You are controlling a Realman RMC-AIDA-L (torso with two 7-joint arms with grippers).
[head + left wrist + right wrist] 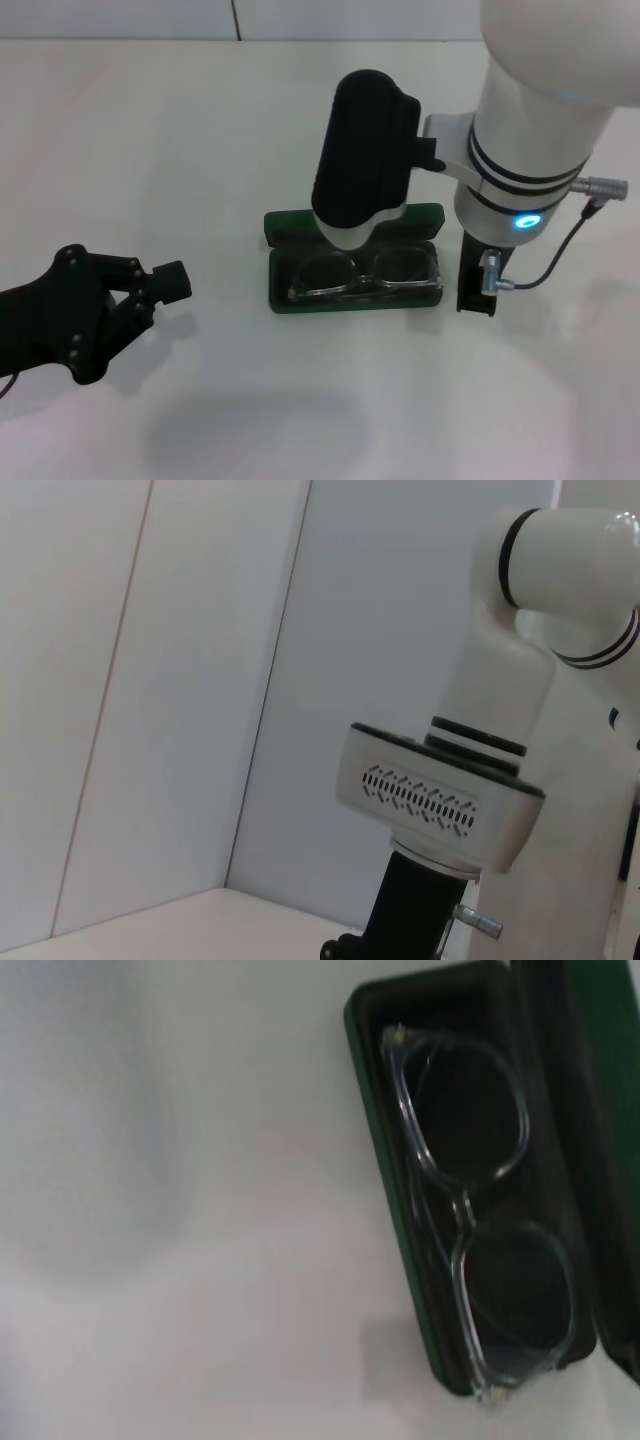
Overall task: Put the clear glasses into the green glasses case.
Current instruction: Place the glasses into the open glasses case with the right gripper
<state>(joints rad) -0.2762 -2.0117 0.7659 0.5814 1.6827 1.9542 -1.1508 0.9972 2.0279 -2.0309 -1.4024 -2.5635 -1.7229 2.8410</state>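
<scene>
1. The clear glasses [365,276] lie inside the open green glasses case [352,302]; placement looks done.
2. My right gripper's fingers are hidden; cannot tell.
3. My left gripper [165,283] is parked aside, closed, holding nothing.

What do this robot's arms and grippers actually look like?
The right arm is a thick glossy white tube with black rings, a glowing blue ring light and a thin grey cable with metal plugs. It ends in a rounded matte black wrist housing. The left gripper is all matte black, angular, with linked bars dotted with bolts and a blocky fingertip.
</scene>
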